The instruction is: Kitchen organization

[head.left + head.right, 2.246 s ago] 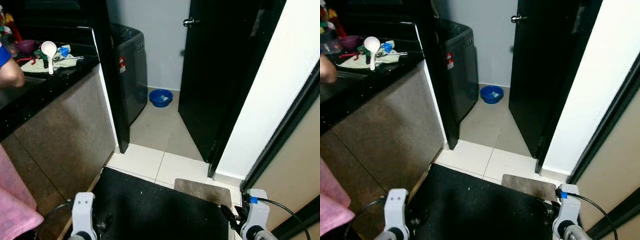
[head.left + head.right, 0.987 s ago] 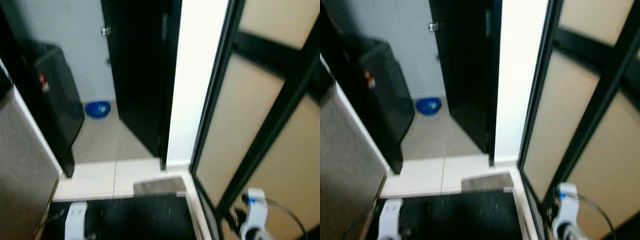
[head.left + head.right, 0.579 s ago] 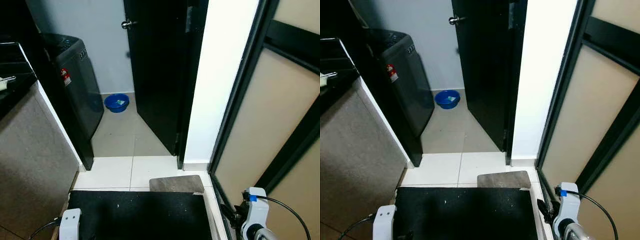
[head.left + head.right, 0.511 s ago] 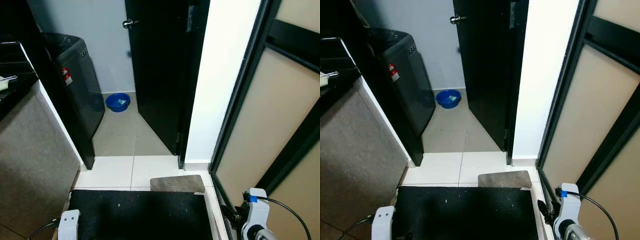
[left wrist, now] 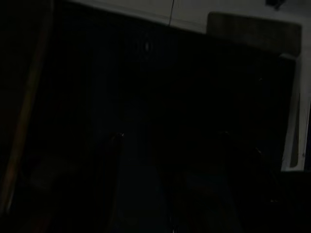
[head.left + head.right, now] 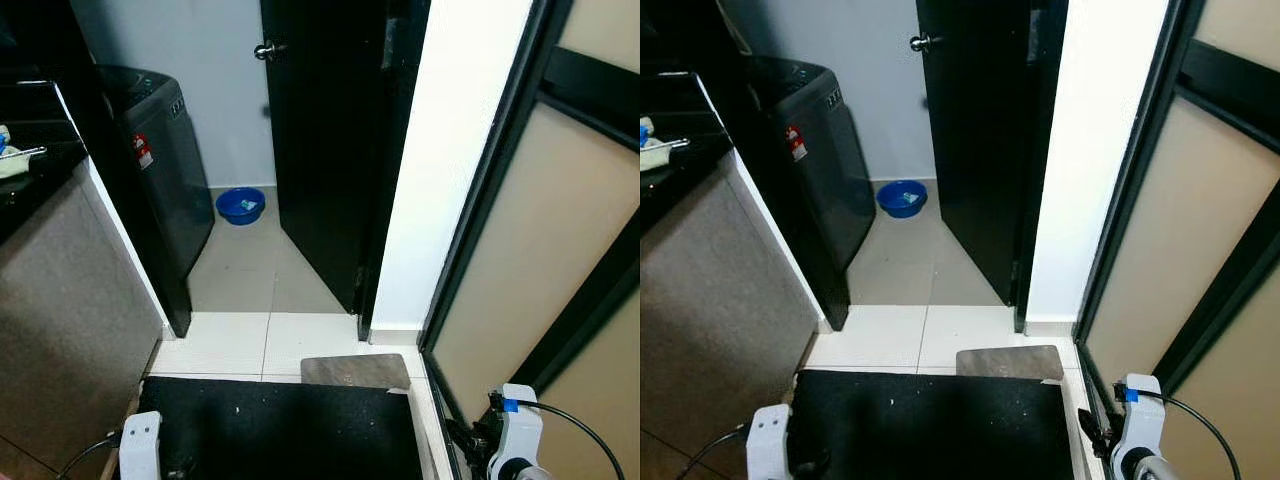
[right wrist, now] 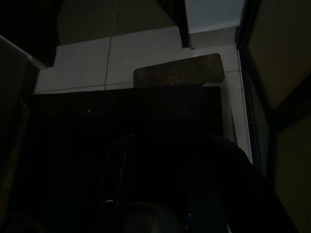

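At the far left, the end of a black kitchen counter [image 6: 45, 170] carries a cloth and a metal utensil [image 6: 20, 155]. My left arm [image 6: 140, 445] hangs low over a black floor mat [image 6: 280, 430]. My right arm [image 6: 515, 440] hangs by the sliding door frame. The left is moving; the right is idle. The wrist views are very dark, showing the black floor mat [image 7: 160, 116] and a small brown mat [image 7: 179, 70].
A grey washing machine [image 6: 160, 150] stands past the counter, with a blue basin [image 6: 240, 206] on the tiled floor behind it. A black door [image 6: 320, 150] stands ahead beside a white wall [image 6: 450, 170]. A black-framed sliding panel [image 6: 540, 230] closes the right side.
The camera swung right, away from the counter and a person there, and now drifts slightly back left. Both arms still hang, the left one moving.
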Controlling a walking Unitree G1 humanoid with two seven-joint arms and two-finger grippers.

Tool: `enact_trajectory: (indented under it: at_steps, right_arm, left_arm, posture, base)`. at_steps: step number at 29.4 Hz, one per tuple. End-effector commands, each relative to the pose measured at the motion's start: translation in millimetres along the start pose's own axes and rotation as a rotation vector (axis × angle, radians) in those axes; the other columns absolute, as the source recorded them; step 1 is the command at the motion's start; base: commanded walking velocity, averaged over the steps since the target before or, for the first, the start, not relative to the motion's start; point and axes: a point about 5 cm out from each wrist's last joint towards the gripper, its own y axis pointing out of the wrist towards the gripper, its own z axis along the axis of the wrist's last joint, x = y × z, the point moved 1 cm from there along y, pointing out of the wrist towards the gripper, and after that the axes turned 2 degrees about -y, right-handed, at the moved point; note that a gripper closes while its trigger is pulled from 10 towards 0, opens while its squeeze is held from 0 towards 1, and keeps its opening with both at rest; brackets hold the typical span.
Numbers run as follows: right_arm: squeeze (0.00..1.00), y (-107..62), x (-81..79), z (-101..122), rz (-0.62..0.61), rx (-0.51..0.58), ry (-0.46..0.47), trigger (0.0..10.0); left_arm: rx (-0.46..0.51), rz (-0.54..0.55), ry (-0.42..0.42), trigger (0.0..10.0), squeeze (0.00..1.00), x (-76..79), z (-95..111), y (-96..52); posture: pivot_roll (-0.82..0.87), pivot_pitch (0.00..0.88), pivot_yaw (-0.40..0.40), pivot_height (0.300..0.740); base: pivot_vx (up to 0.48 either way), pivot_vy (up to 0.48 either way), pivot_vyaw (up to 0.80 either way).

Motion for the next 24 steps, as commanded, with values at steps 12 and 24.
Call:
enact_trajectory:
  at_steps: [12,24]
  right_arm:
    - [0.0,1.0,-4.4,1.9,-0.003,0.03,0.006,10.0]
    - [0.0,2.9,-7.5,2.8,0.006,0.027,0.0,10.0]
  left_arm:
    - [0.128,-0.057,0.025,10.0,0.0,12.6,26.8,4.7]
    - [0.214,-0.086,0.025,10.0,0.0,27.4,51.0,-3.7]
  posture:
    - [-0.13,0.0,0.026,0.74]
    - [-0.07,0.0,0.029,0.74]
  base:
    - [0.0,0.0,0.0]
    - [0.0,0.0,0.0]
